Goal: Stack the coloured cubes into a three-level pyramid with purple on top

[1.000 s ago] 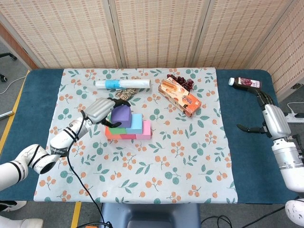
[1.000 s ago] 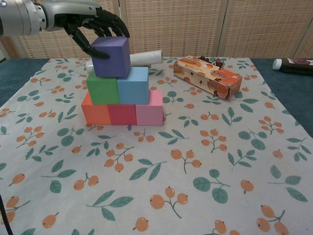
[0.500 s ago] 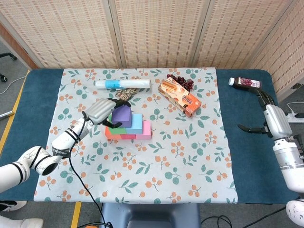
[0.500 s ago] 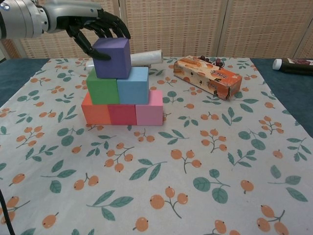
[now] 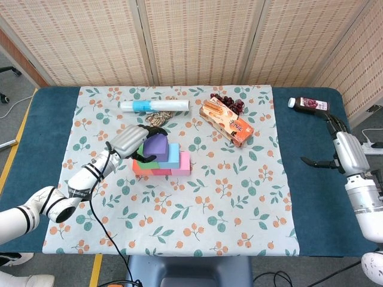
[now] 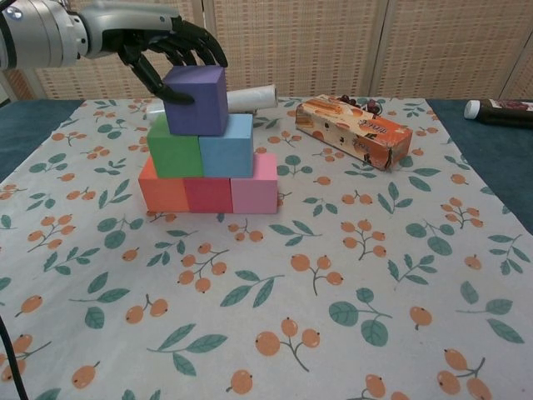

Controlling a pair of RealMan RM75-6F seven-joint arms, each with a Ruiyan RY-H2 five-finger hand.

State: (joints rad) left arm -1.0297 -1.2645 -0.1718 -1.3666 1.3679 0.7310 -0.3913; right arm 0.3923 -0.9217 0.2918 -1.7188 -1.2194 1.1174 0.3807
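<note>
Left hand (image 6: 171,52) grips purple cube (image 6: 196,100) seated atop green cube (image 6: 175,155) and blue cube (image 6: 226,155), three-cube base beneath it; pyramid looks complete, only release remaining; right hand (image 5: 333,143) idle, fingers spread.

A: Head view sits high and looks steeply down, so you get the whole table (image 5: 311,197), its far edge and the screens behind.

B: Chest view is way lower and closer, facing straight across the cloth (image 6: 350,275). Both catch the cubes (image 5: 163,156), the snack box (image 5: 227,122) and the bottle (image 5: 309,104).
</note>
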